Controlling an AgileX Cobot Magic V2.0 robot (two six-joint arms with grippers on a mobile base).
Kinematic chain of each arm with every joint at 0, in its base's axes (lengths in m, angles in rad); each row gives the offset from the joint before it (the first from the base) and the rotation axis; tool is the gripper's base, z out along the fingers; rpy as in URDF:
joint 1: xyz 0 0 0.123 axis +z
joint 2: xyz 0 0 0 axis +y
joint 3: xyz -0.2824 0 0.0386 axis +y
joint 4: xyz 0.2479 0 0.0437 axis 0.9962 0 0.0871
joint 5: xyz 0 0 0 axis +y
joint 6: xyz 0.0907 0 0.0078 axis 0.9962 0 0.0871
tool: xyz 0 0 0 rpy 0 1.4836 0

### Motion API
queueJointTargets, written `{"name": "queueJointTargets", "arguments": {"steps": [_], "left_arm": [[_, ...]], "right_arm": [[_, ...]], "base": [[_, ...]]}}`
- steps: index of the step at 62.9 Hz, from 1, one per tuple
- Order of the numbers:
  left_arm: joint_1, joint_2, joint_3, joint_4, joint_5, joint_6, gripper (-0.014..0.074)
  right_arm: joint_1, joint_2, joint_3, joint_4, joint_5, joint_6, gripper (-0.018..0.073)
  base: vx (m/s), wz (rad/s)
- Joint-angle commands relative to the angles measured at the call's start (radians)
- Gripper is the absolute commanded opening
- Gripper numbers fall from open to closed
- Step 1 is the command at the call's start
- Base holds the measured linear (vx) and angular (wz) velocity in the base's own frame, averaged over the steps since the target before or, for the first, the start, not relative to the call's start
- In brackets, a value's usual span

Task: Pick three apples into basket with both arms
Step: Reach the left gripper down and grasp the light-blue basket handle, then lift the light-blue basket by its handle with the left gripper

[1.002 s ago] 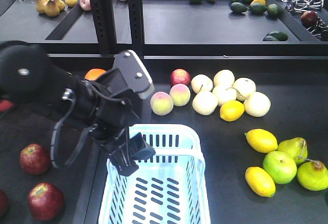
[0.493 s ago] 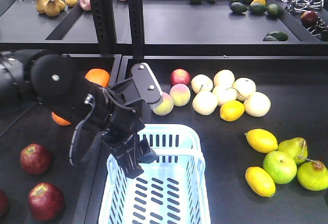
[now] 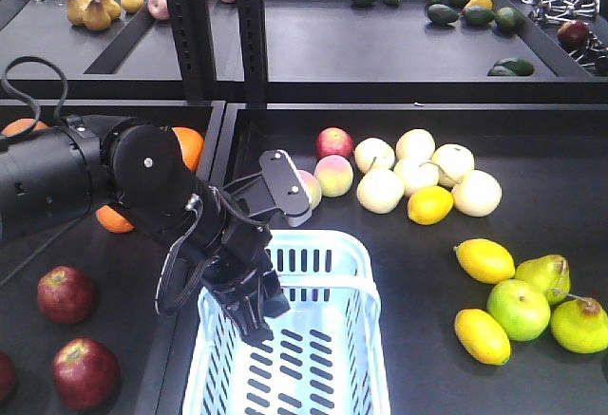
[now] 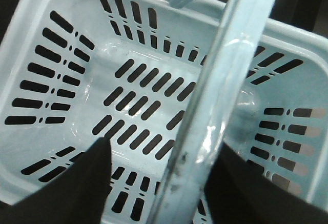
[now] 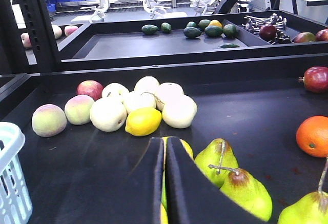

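The left hand [image 3: 249, 309] hangs over the far left part of the pale blue slotted basket [image 3: 313, 240], its black arm reaching in from the left. In the wrist view its two dark fingers [image 4: 82, 183] stand apart and hold nothing. The basket's raised handle [image 4: 225, 80] runs between them, though the view is too close to tell whether either finger touches it. The right hand [image 5: 165, 147] has its fingers pressed flat together with nothing between them, just above green pears [image 5: 220, 157] and near a lemon [image 5: 143, 121] on the dark worktop [image 5: 246, 116]. The three dark red apples [image 3: 65, 293] lie outside the basket, on the worktop to its left: one near the arm, a second [image 3: 85, 371] closer to the front edge, and a third [image 3: 4, 375] cut off by the left border.
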Motion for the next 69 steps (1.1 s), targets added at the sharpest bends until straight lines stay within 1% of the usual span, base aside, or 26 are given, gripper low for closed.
{"name": "queueJointTargets", "arguments": {"steps": [1, 3, 7, 9, 12, 15, 23, 32, 35, 41, 48, 52, 54, 58, 64, 69], "left_arm": [[-0.007, -0.039, -0.029, -0.023, -0.022, -0.028, 0.0181], [-0.006, -0.039, -0.029, -0.023, -0.023, -0.039, 0.0118], [-0.006, -0.040, -0.029, -0.022, -0.021, -0.054, 0.0019], [-0.006, -0.046, -0.029, -0.022, -0.018, -0.059, -0.0010], [-0.006, -0.056, -0.029, -0.023, -0.016, -0.060, -0.0009], [-0.006, -0.079, -0.029, -0.023, -0.019, -0.081, -0.0009], [-0.004, -0.166, -0.029, -0.019, -0.028, -0.170, -0.0008], [0.000, -0.297, -0.029, 0.000, -0.027, -0.299, -0.0008], [0.000, -0.339, -0.028, 0.016, -0.025, -0.352, -0.0008], [0.000, -0.425, -0.028, 0.073, -0.025, -0.488, -0.0008], [0.000, -0.515, -0.019, 0.176, -0.025, -0.620, -0.0008], [0.000, -0.572, 0.013, 0.237, -0.030, -0.688, -0.0008], [0.000, -0.599, 0.035, 0.261, -0.033, -0.729, -0.0008], [0.000, -0.655, 0.096, 0.299, -0.032, -0.783, -0.0008], [0.000, -0.759, 0.201, 0.298, -0.042, -0.840, -0.0008], [0.000, -0.857, 0.278, 0.286, -0.075, -0.887, -0.0008]], "right_arm": [[0.004, -0.006, 0.012, -0.006, -0.075, -0.003, -0.0008], [0.004, -0.006, 0.012, -0.006, -0.075, -0.003, -0.0008], [0.004, -0.006, 0.012, -0.006, -0.075, -0.003, -0.0008], [0.004, -0.006, 0.012, -0.006, -0.075, -0.003, -0.0008], [0.004, -0.006, 0.012, -0.006, -0.075, -0.003, -0.0008], [0.004, -0.006, 0.012, -0.006, -0.075, -0.003, -0.0008], [0.004, -0.006, 0.012, -0.006, -0.075, -0.003, -0.0008], [0.004, -0.006, 0.012, -0.006, -0.075, -0.003, -0.0008], [0.004, -0.006, 0.012, -0.006, -0.075, -0.003, -0.0008], [0.004, -0.006, 0.012, -0.006, -0.075, -0.003, -0.0008], [0.004, -0.006, 0.012, -0.006, -0.075, -0.003, -0.0008], [0.004, -0.006, 0.012, -0.006, -0.075, -0.003, -0.0008], [0.004, -0.006, 0.012, -0.006, -0.075, -0.003, -0.0008], [0.004, -0.006, 0.012, -0.006, -0.075, -0.003, -0.0008], [0.004, -0.006, 0.012, -0.006, -0.075, -0.003, -0.0008], [0.004, -0.006, 0.012, -0.006, -0.075, -0.003, -0.0008]], "base": [[0.00, 0.00], [0.00, 0.00], [0.00, 0.00], [0.00, 0.00], [0.00, 0.00], [0.00, 0.00], [0.00, 0.00], [0.00, 0.00], [0.00, 0.00], [0.00, 0.00], [0.00, 0.00], [0.00, 0.00], [0.00, 0.00], [0.00, 0.00], [0.00, 0.00], [0.00, 0.00]]}}
